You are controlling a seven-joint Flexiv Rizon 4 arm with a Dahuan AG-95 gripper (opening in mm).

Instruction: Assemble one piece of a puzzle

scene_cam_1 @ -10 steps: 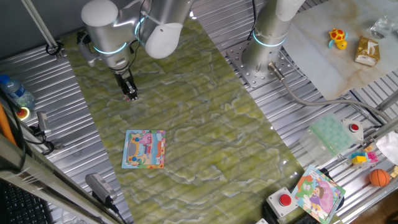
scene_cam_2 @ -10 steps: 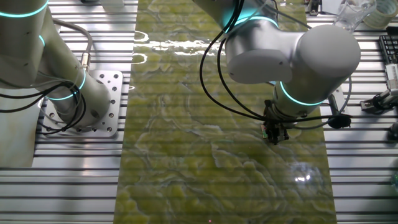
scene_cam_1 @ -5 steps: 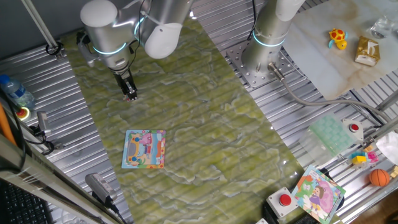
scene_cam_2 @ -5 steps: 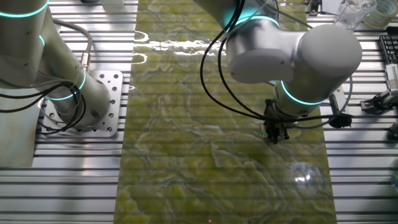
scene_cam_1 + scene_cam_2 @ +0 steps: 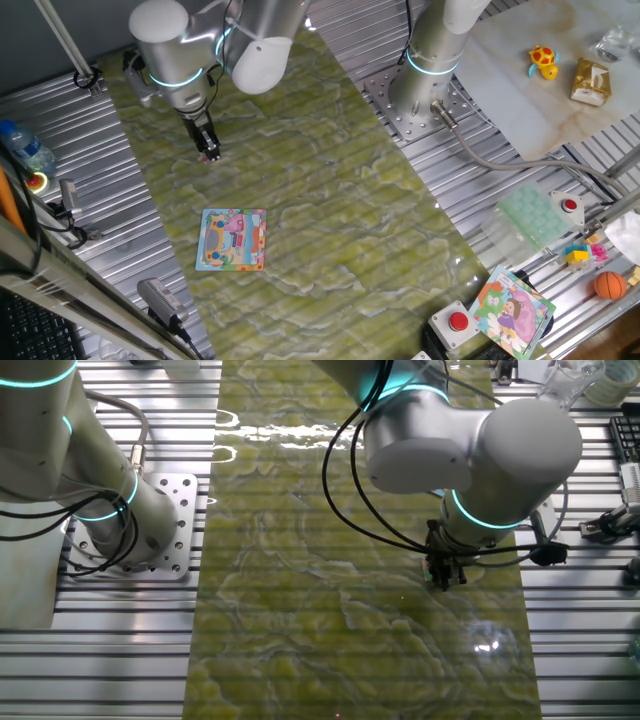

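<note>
Near the far-left edge of the green mat (image 5: 330, 200), I am holding the gripper (image 5: 209, 152) low, its fingertips pointing straight down and sitting at or just above the cloth. A pinkish speck is showing at the tips, and I am taking that to be the piece (image 5: 211, 156); at this size, though, I cannot tell whether the fingers are pinching it, merely touching it, or parted around it. The other fixed view is not settling it either: the gripper (image 5: 440, 577) is appearing there as a dark narrow stub beneath the wrist, with nothing clearly readable between the tips.

The puzzle (image 5: 232, 239) is lying flat on the mat, well apart from the gripper and nearer the camera, its light-blue border turned at an angle to the mat's edge. It is not showing in the other fixed view at all.

I am judging this to be the pick-up step, with placement not yet begun. If the grasp is good, the next move calls for a clean vertical lift, a carry across to the board, and careful alignment over the vacant slot before lowering, since such a small fragment could twist or slip between the pads.
</note>
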